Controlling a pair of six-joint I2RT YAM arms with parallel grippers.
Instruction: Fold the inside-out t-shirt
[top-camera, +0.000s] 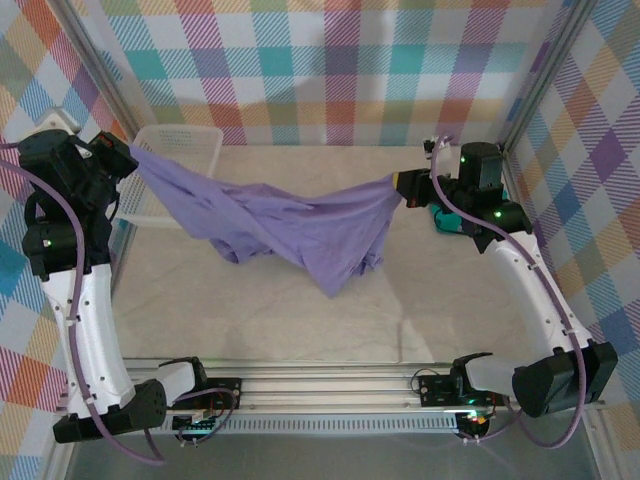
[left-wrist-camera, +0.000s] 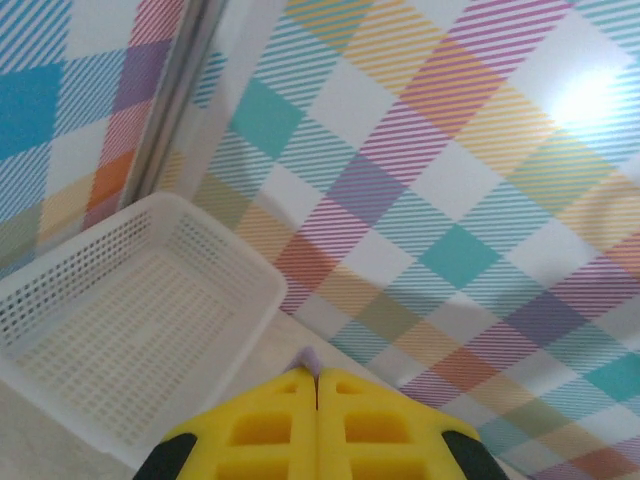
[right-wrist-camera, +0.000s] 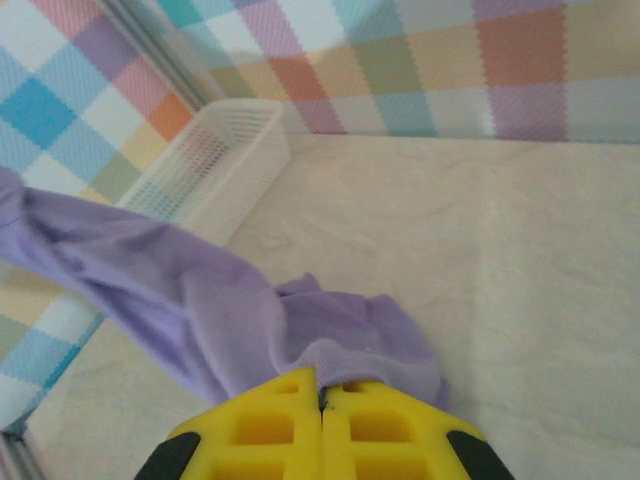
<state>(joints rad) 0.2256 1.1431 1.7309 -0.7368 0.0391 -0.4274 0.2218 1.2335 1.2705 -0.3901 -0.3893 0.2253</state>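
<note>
Because each arm holds one end, the purple t-shirt (top-camera: 290, 225) hangs in the air between them like washing on a line. Its middle droops down toward the table (top-camera: 300, 330), and I cannot tell if the lowest bit touches it. The left gripper (top-camera: 130, 158) has its yellow fingers pressed tight together. A tiny bit of purple cloth peeks out between the tips, so it is pinching the shirt's edge up by the white basket (top-camera: 178, 131). The right gripper (top-camera: 405, 186) is squeezed together too, pinching a thick hem of the shirt on the other side. I think they hold it high and wide like this so the bunched-up cloth can pull straight and then be laid flat, because a crumpled shirt cannot be folded neatly. It looks twisted and saggy, so the folding itself is not yet begun. Counting up: one purple shirt, one white basket, two arms, and two grippers, both busy holding.
</note>
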